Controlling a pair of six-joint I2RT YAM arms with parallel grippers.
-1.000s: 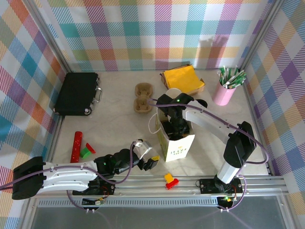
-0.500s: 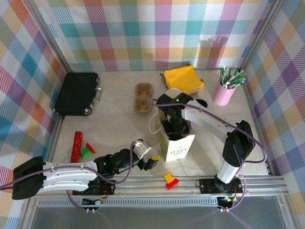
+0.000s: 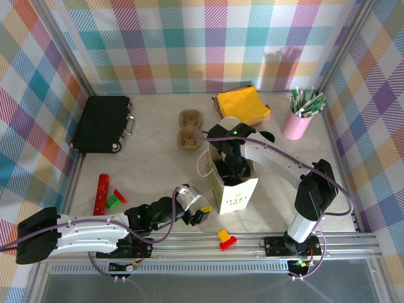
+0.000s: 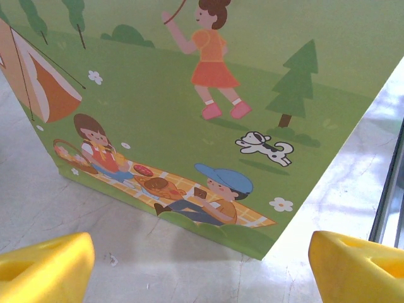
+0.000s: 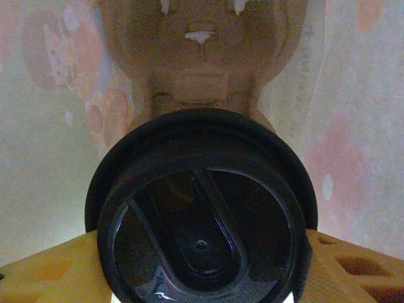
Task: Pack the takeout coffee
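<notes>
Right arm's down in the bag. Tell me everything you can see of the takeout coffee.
The takeout coffee is seen from above in the right wrist view: a round, glossy black plastic lid with a raised rim, an oval sip recess and a tiny vent hole. The lid hides the cup body. It looks upright inside the paper bag, whose printed walls surround it. Yellow fingers flank it on both sides, seemingly gripping beneath the lid.

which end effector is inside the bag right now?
The right end effector: it reaches down into the paper bag, fingers flanking the takeout coffee. The left end effector sits outside, open, beside it.
</notes>
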